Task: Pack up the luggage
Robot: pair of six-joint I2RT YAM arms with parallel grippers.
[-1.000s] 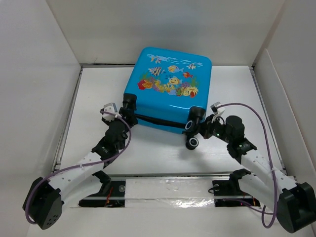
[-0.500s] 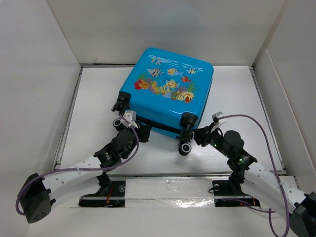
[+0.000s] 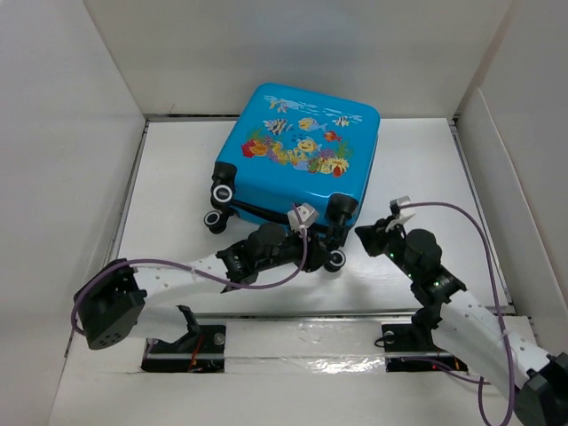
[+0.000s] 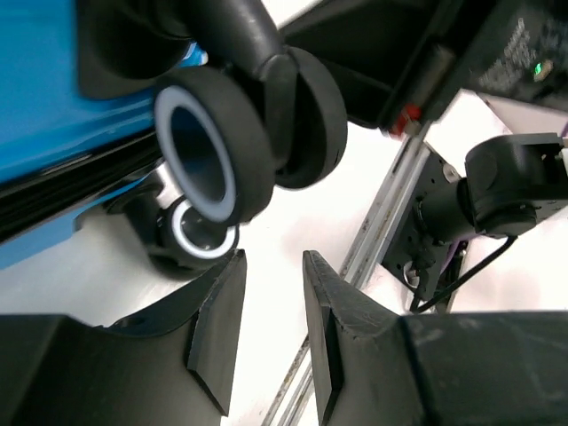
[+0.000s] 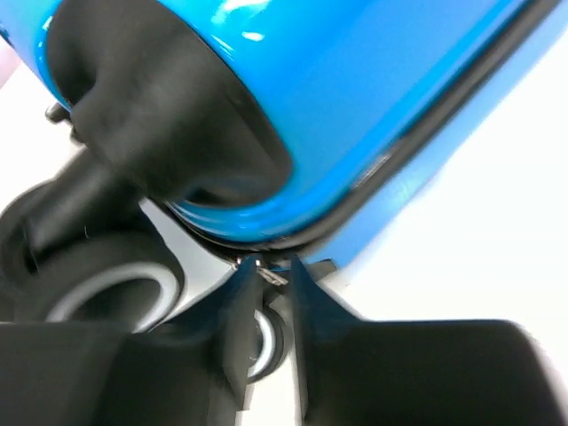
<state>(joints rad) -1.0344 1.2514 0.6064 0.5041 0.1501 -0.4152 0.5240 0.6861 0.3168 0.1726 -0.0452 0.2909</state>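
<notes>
Left wrist view: left jaws slightly parted, empty, facing luggage (image 4: 44, 89) wheels (image 4: 222, 146); right jaws at zipper (image 5: 444, 113), grip unclear.

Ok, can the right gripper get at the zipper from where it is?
Likely yes: the right gripper sits right at the zipper on the luggage, with nothing between them; a wheel crowds one side.

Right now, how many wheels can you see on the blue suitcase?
4 wheels on the suitcase: at its near-left corner, one above another; at its near-right corner, one above another. The left arm may hide part of them.
</notes>
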